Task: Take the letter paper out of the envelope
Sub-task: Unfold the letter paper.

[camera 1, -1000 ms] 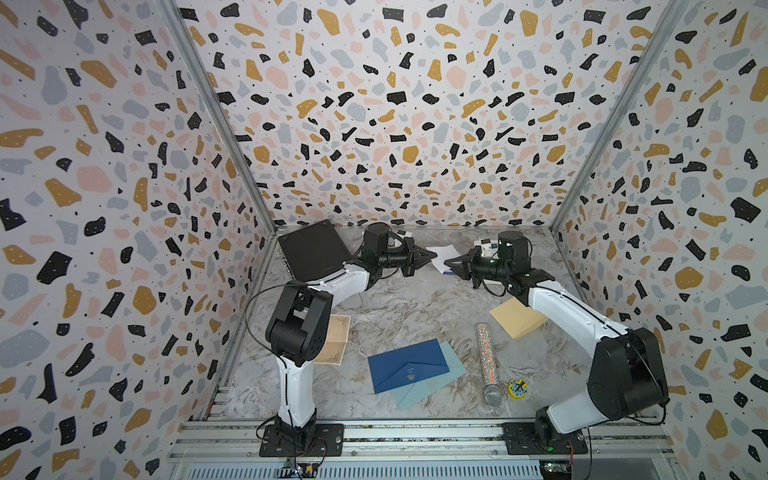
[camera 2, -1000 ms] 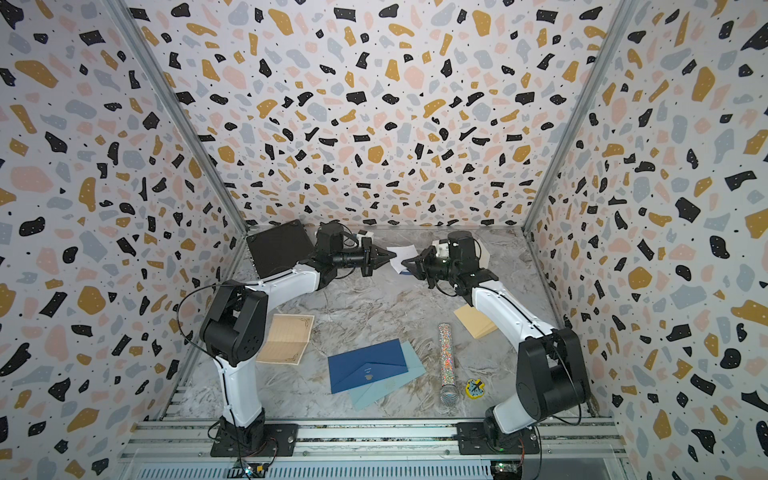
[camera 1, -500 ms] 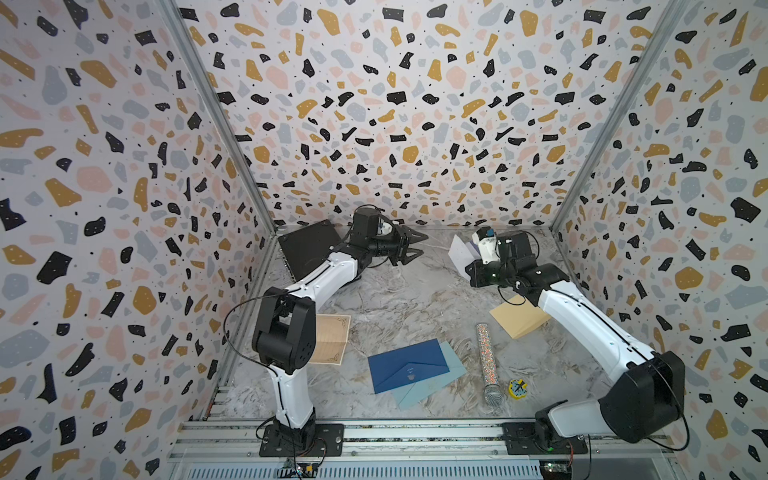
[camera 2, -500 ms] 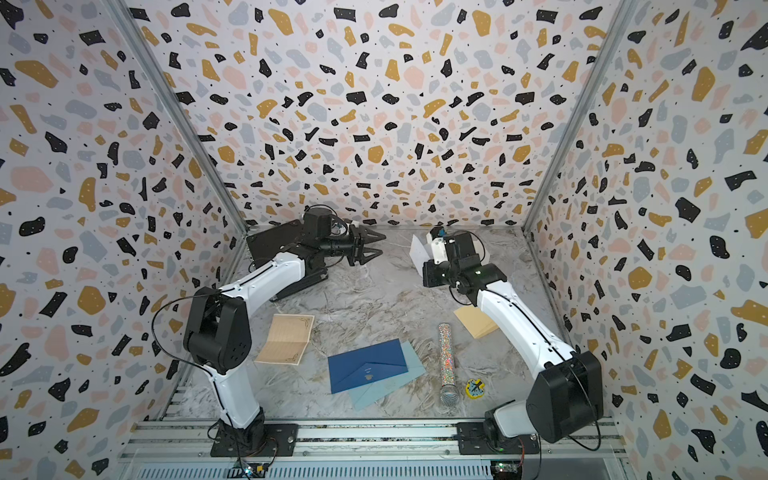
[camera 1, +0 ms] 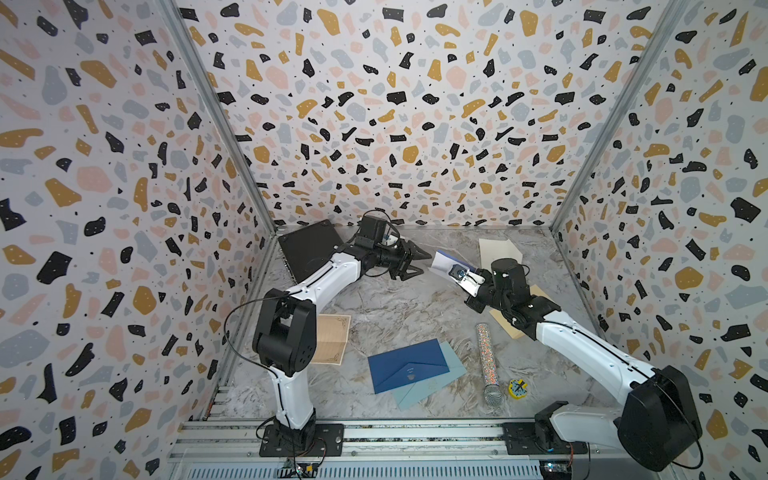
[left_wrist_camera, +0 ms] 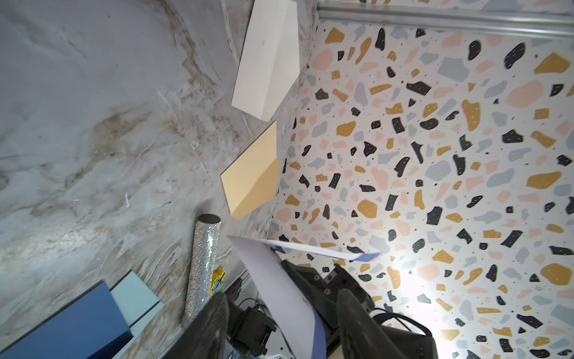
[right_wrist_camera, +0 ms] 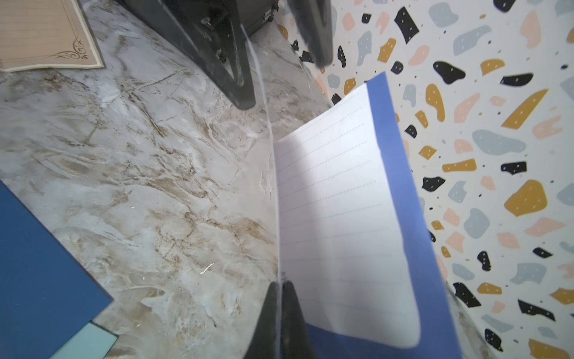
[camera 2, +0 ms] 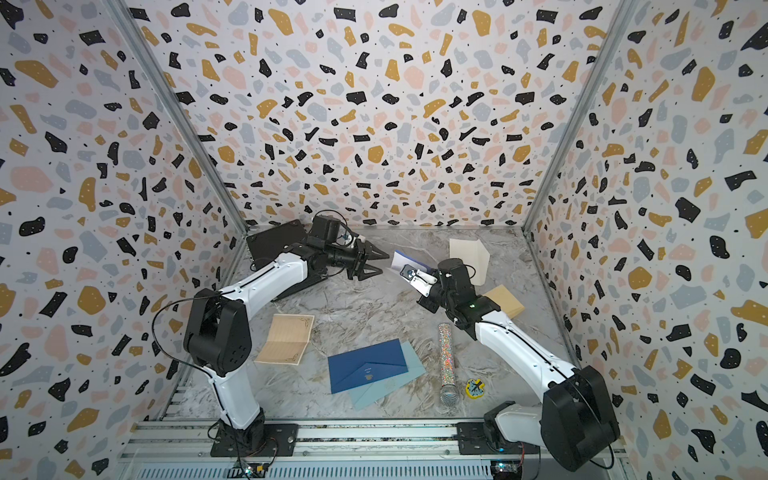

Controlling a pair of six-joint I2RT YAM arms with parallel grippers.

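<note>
The letter paper [camera 1: 442, 262], white with ruled lines and a blue border, is folded and hangs in the air over the back of the table. My right gripper [right_wrist_camera: 281, 284] is shut on its fold edge. My left gripper [camera 1: 424, 264] is open just to the left of the paper, and one leaf of the paper [right_wrist_camera: 335, 217] runs edge-on between its spread fingers [left_wrist_camera: 214, 314] without being pinched. A dark blue envelope [camera 1: 409, 370] lies flat at the front centre on a light blue envelope [camera 1: 432, 386]. The held paper is inside no envelope.
A cream envelope [camera 1: 496, 249] lies at the back right and a tan envelope [camera 2: 505, 301] lies under the right arm. A glitter tube [camera 1: 486, 357] and a small yellow piece [camera 1: 517, 388] sit at the front right. Tan lined paper [camera 1: 332, 345] and a black board [camera 1: 309, 249] are on the left.
My left gripper has opened and drawn back to the left. The right arm has moved down and toward the front with the paper still in its grip.
</note>
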